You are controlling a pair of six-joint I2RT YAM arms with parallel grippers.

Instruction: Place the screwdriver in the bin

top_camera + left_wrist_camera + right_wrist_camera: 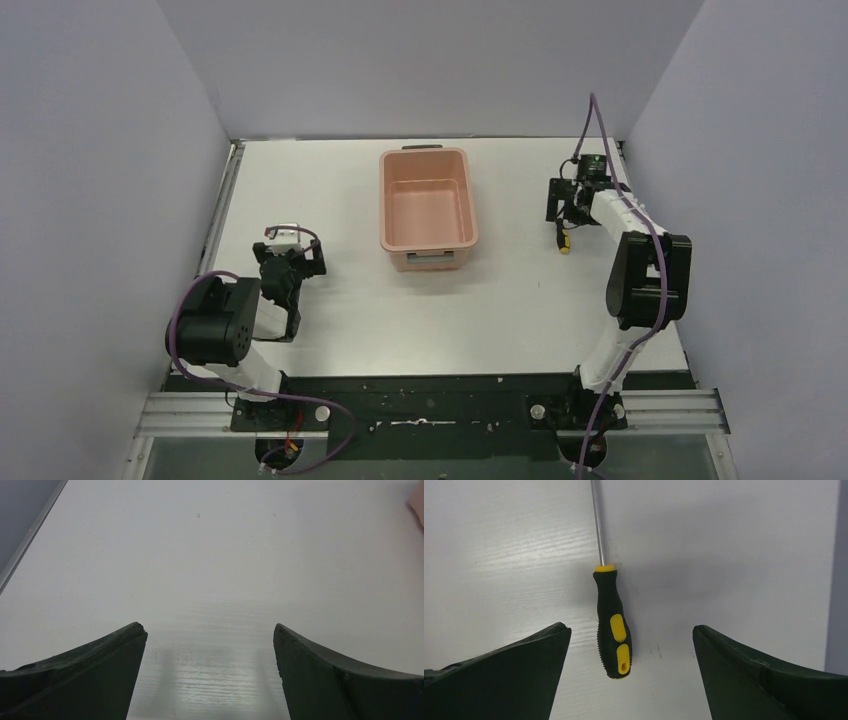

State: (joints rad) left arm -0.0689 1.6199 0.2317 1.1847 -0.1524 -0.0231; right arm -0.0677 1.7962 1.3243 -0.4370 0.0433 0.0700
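Note:
The screwdriver (pixel 613 622) has a black-and-yellow handle and a thin metal shaft. It lies flat on the white table, and shows at the right in the top view (pixel 563 241). My right gripper (pixel 630 628) is open and hovers just over it. The handle's butt end lies between the fingers, nearer the left one, and touches neither. The salmon-pink bin (pixel 428 210) stands empty at the back middle, left of the screwdriver. My left gripper (pixel 209 627) is open and empty over bare table at the left (pixel 291 258).
The grey side walls close in the table, and the right wall (pixel 839 570) runs close beside the screwdriver. A corner of the bin (pixel 419 502) shows at the top right of the left wrist view. A metal rail (pixel 225 215) runs along the table's left edge.

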